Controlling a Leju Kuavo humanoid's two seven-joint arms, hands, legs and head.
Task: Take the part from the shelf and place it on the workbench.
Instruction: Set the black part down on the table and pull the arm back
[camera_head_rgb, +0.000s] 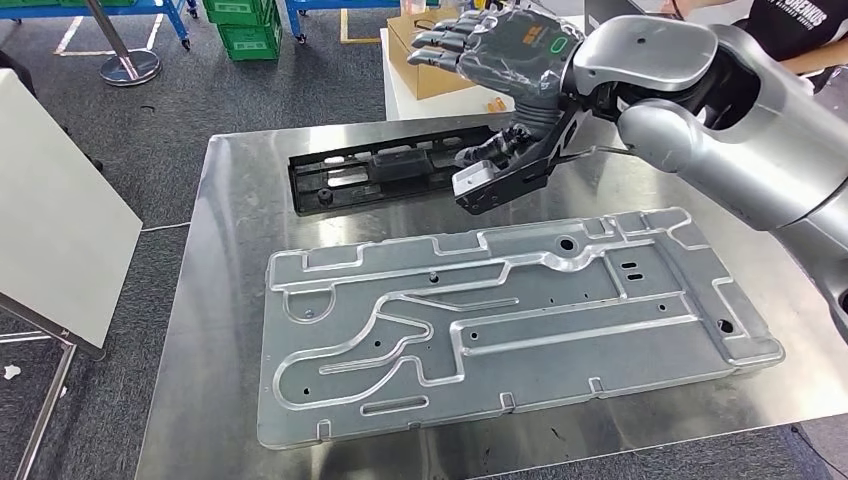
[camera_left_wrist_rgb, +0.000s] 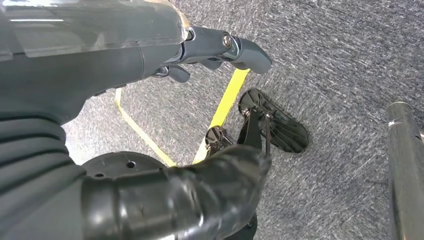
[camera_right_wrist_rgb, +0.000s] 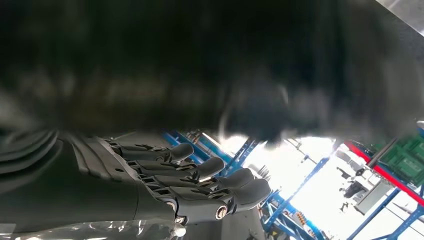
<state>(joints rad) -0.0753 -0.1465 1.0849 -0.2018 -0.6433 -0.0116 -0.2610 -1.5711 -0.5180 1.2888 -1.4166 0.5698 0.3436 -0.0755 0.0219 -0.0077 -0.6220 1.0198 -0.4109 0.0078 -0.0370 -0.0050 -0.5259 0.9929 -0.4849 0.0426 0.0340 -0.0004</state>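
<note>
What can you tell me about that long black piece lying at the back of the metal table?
The long black part looks like moulded plastic: a narrow open frame with ribs, cut-outs and small clips along its length. It lies flat on the workbench, slightly slanted, beyond the large silver stamped panel and apart from it. Its right end is under the robot's right hand, whose thumb and wrist camera bracket hang just over it; whether the thumb touches or grips the part cannot be told.

Two parts lie on one steel table (camera_head_rgb: 230, 300): one large silver plate (camera_head_rgb: 500, 320) and one long black tray (camera_head_rgb: 390, 172). Behind it stand one cardboard box (camera_head_rgb: 425, 60) and what look like two stacked green crates (camera_head_rgb: 245, 28), though they are cut off. One white board (camera_head_rgb: 60, 220) leans nearby.
</note>
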